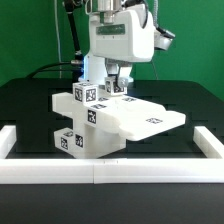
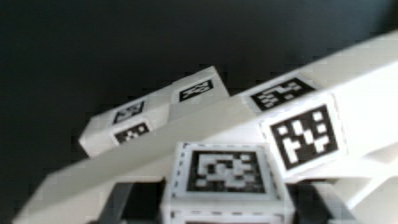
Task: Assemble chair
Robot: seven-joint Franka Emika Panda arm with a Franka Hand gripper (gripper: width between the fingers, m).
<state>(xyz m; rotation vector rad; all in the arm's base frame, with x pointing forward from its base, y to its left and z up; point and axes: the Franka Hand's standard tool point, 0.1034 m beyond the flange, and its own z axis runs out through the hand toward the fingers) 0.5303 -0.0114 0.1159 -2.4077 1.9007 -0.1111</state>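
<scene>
The chair (image 1: 105, 122) stands mid-table in the exterior view as a stack of matte white tagged blocks. A flat slab (image 1: 152, 118) sticks out toward the exterior view's right. My gripper (image 1: 113, 86) reaches down onto the top rear of the stack. In the wrist view my gripper (image 2: 226, 203) is shut on a small white block with a coded tag (image 2: 226, 172). A dark finger (image 2: 128, 205) presses on each side of that block. Beyond it lie a tagged chunky part (image 2: 302, 125) and a flat tagged piece (image 2: 164, 110).
A plain white border rail (image 1: 110, 171) runs along the front of the black table, with side rails at the exterior view's left (image 1: 8, 140) and right (image 1: 209, 140). A green backdrop stands behind the arm.
</scene>
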